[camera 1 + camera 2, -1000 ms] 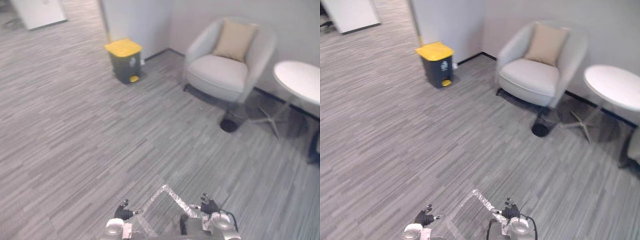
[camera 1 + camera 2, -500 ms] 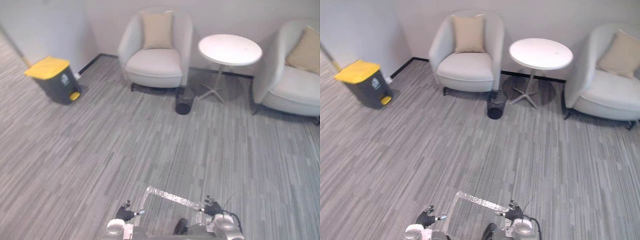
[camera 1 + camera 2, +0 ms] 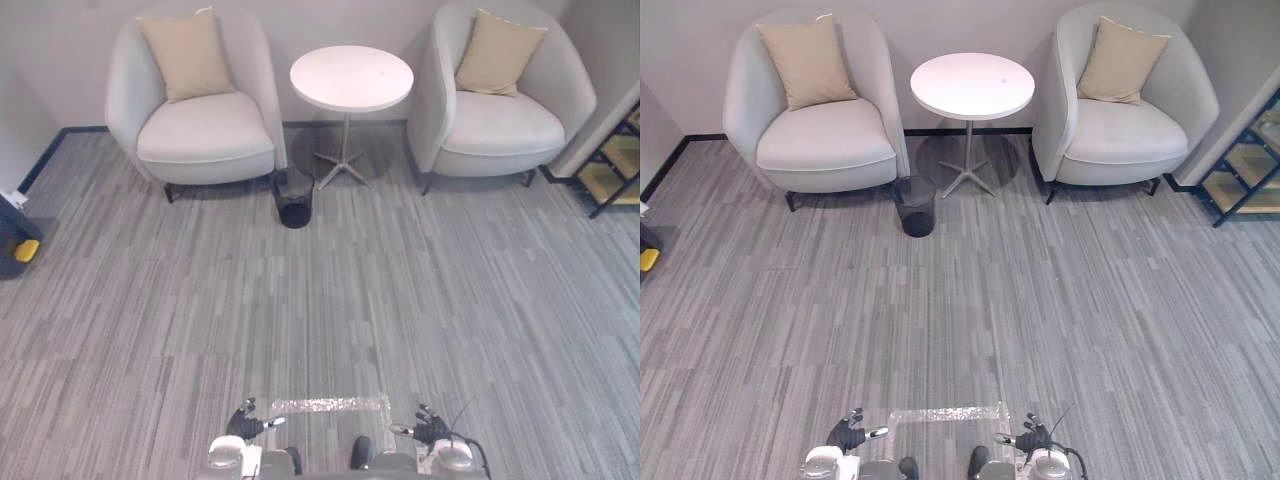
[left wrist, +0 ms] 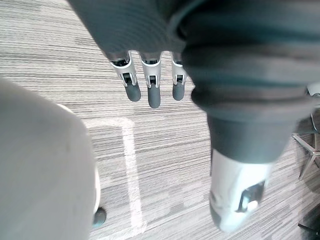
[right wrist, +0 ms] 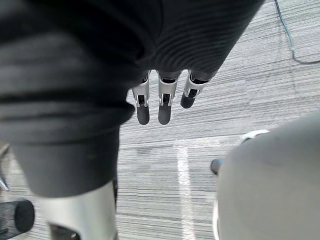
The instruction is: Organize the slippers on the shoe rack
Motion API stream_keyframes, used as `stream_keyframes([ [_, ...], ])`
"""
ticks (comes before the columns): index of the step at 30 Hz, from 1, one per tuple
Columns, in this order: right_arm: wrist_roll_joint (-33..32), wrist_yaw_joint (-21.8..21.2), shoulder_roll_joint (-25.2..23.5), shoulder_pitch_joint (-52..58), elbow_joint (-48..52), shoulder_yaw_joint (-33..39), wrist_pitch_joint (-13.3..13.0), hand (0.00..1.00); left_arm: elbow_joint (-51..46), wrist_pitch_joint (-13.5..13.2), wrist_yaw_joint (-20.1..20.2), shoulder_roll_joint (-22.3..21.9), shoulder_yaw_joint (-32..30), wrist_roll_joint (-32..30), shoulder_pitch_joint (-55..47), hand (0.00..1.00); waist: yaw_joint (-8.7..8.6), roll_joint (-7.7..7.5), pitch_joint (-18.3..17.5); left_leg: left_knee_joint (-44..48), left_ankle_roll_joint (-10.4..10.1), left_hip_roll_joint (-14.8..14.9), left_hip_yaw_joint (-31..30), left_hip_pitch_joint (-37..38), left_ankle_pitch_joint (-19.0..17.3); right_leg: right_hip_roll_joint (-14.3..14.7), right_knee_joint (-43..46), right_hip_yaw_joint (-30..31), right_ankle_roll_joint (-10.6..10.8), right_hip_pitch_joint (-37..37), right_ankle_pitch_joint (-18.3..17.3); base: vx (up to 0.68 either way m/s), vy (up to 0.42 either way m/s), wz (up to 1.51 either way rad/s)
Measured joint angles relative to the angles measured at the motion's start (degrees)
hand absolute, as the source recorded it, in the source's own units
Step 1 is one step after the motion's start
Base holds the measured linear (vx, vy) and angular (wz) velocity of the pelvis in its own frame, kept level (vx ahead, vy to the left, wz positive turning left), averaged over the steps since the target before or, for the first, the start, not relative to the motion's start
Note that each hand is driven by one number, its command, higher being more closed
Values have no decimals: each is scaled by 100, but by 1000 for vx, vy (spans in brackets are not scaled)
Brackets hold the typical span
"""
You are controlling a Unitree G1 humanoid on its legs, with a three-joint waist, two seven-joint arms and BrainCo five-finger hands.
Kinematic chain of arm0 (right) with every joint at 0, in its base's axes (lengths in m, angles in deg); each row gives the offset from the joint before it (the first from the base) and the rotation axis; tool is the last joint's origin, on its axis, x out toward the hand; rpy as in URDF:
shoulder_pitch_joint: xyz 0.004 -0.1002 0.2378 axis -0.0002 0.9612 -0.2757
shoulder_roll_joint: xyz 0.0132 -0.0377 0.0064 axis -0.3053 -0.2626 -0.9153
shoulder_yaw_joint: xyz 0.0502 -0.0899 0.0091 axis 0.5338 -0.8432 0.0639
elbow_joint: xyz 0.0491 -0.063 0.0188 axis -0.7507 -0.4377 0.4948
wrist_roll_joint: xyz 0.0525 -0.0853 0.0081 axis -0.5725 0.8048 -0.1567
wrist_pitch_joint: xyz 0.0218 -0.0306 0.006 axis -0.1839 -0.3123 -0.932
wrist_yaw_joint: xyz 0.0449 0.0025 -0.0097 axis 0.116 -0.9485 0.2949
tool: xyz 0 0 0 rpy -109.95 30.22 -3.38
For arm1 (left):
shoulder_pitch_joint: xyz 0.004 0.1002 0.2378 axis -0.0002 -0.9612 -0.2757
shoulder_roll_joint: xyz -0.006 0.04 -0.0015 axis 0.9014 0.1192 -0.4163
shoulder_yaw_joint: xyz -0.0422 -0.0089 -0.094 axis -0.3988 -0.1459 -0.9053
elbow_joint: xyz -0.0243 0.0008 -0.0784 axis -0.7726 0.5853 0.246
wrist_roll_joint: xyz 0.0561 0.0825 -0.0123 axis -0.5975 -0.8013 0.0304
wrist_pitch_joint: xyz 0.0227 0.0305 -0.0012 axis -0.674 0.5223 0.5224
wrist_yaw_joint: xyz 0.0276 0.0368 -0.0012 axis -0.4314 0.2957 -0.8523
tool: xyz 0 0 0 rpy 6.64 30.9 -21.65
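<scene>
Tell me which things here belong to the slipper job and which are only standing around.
Job: rack, right edge; left hand, right hand, both open and empty.
Around: left armchair, right armchair, table, wastebasket, bin.

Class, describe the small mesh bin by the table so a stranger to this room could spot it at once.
At the far wall, a round white table stands between the left armchair and the right armchair. On the carpet, between the left armchair and the table's foot, stands the small bin. Unlike the pale furniture around it, it is black, round and open-topped.
</scene>
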Motion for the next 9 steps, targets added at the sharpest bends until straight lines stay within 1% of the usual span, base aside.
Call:
stream_keyframes([
  [1, 4, 0, -1, -21, -1, -1, 0, 0, 1, 0, 0, 6, 17, 2, -2, 0, 0, -5, 7, -39, 1, -14, 5, 46, 0, -49, 226, -29, 38, -74, -28, 74, 157, -6],
  [2, 25, -2, -22, -60, 11, -1, -3, 0, 4, 5, 1, 47, 116, 3, -5, 0, -34, -68, 17, -171, 2, -89, 0, 196, -1, -278, 903, -225, 54, -325, -76, 69, 123, 18],
  [3, 60, -1, -45, -59, 8, -2, -3, 0, 2, 9, 0, 90, 154, 1, -9, 0, -42, -143, 5, -278, 2, -168, -39, 304, 0, -501, 1227, -504, -32, -403, -128, 73, 95, 21],
  [4, 93, 0, -51, -52, 3, -4, -2, 0, 3, 9, 0, 93, 154, 1, -12, 0, -45, -135, 9, -304, 2, -180, -49, 318, 0, -530, 1230, -572, -54, -402, -141, 70, 49, 20],
  [5, 170, 0, -62, -32, -7, -30, 0, 0, 2, 10, -8, 96, 141, 0, -18, 0, -41, -147, -16, -370, 5, -211, -70, 308, 2, -575, 1146, -686, -164, -376, -212, 63, 10, 11],
  [6, 206, -4, -55, -43, -9, -40, 0, 0, -4, 9, -11, 98, 127, 4, -12, 0, -33, -153, -17, -431, 10, -220, -88, 264, 8, -571, 979, -754, -216, -357, -253, 45, 5, 10],
  [7, 205, -1, -55, -45, -11, -39, 0, 0, -6, 8, -12, 99, 124, 3, -12, 0, -32, -158, -19, -429, 16, -230, -101, 233, 13, -562, 904, -771, -226, -342, -262, 27, -3, 9],
  [8, 205, 2, -50, -44, -24, -32, -2, 0, -1, 7, -14, 94, 126, 2, -14, 0, -33, -162, -49, -425, 17, -249, -140, 161, 18, -464, 534, -770, -236, -222, -270, 9, -2, 6],
  [9, 207, 2, -34, -44, -68, -26, -3, 0, 1, 8, -13, 76, 127, 0, -16, 0, -33, -129, -67, -424, 16, -249, -146, 109, 20, -390, 231, -767, -237, -113, -269, 11, -3, 5],
])
